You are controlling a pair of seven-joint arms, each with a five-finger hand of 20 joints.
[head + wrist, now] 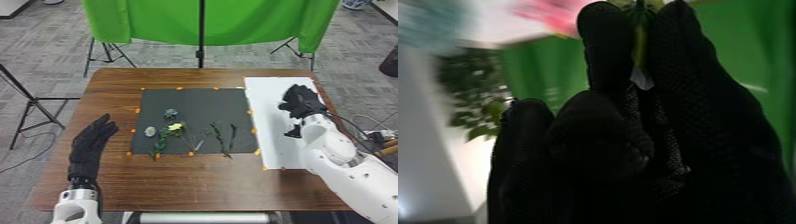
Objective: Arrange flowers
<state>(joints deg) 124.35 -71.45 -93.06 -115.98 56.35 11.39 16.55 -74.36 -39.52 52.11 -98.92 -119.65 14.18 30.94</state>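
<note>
Over the white sheet (274,115) on the right is my right hand (303,100). In the right wrist view, the right hand (696,95) pinches a thin green flower stem (639,47) with a pale lower end. Out on the left, beside the dark mat (222,102), my left hand (87,145) is held with its fingers straight. Flowers lie on the mat: a blue-grey one (171,113), a pale one (150,131), a yellow one (175,126) and leafy green stems (218,136). A blurred pink flower (558,15) and green leaves (473,85) are behind the right hand in its wrist view.
Small orange markers edge the mat and the sheet on the brown table (204,182). A green cloth (160,22) hangs on stands beyond the table's far edge.
</note>
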